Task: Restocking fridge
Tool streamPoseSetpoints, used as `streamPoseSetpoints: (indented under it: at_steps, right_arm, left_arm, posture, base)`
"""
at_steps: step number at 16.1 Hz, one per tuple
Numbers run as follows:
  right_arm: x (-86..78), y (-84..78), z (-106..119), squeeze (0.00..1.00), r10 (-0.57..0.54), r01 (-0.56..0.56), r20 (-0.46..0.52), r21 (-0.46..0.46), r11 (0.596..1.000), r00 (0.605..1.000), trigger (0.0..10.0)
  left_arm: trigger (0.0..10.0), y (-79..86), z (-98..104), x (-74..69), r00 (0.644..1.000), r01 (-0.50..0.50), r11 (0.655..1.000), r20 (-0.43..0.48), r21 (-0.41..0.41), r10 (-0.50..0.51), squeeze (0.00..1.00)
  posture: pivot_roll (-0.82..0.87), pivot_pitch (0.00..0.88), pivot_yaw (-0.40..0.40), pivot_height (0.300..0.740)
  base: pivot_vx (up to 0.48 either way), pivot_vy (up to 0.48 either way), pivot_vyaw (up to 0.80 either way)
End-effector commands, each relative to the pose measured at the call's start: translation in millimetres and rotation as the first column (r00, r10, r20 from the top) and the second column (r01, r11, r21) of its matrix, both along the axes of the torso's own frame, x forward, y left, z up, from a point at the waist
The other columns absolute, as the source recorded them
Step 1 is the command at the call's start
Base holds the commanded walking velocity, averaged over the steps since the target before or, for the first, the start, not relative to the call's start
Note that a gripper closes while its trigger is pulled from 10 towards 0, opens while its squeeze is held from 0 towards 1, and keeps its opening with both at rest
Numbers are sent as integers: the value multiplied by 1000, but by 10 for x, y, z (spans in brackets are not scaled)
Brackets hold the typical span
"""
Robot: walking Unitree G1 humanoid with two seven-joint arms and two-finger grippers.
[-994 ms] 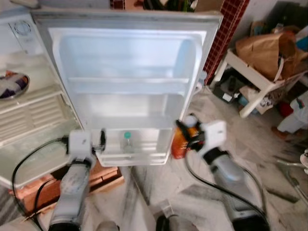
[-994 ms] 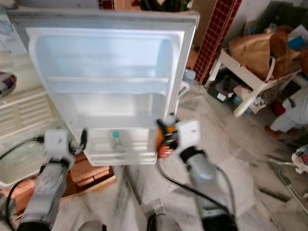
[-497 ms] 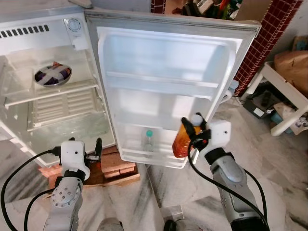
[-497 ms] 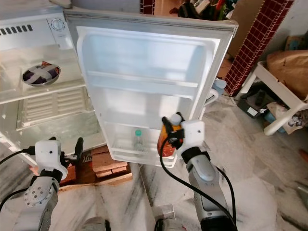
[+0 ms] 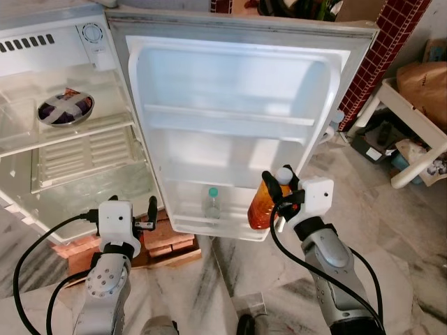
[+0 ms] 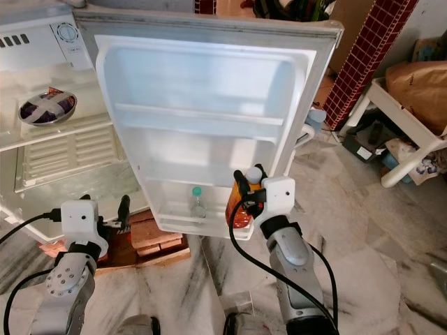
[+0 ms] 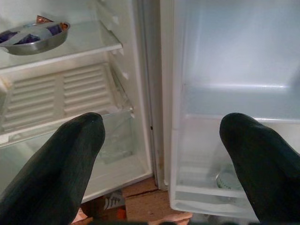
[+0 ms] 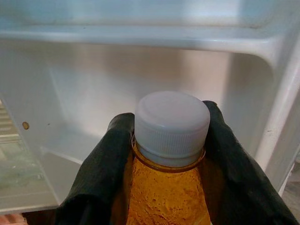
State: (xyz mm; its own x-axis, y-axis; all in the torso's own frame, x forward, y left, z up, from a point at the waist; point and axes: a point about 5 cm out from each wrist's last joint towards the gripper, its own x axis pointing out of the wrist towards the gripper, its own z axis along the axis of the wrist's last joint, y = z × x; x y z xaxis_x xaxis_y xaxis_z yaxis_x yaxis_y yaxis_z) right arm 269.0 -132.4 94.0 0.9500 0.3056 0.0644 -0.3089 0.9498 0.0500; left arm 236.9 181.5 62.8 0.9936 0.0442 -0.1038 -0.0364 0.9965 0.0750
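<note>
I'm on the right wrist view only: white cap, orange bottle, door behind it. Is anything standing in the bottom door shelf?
Observer: Yes, a clear bottle with a green cap stands in the bottom shelf, to the left of your orange bottle.
Operator: Where along that shelf is mine?
Observer: At its right end, upright in the right gripper. I cannot tell whether it is inside the rail.
Operator: And the left arm?
Observer: The left gripper is low, to the left of the shelf, jaws open and empty.
</note>
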Motion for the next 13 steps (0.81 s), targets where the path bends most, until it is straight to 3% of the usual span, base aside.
streamPoseSetpoints:
  at_steps: [1, 13]
  right_arm:
    - [18, 14, 51, 0, 6, -6, 31, 2, 1000, 1000, 10000]
    - [25, -1, 60, 0, 10, -10, 43, 5, 1000, 999, 10000]
  left_arm:
    - [10000, 20, 10, -9, 1000, -6, 1000, -3, 12, 6, 0]
    - [10000, -4, 12, 48, 1000, -2, 1000, 2, 18, 2, 0]
  posture:
    - [90, 97, -41, 740]
    - [82, 91, -40, 602]
  base:
    - [0, 0, 0]
    - [0, 0, 0]
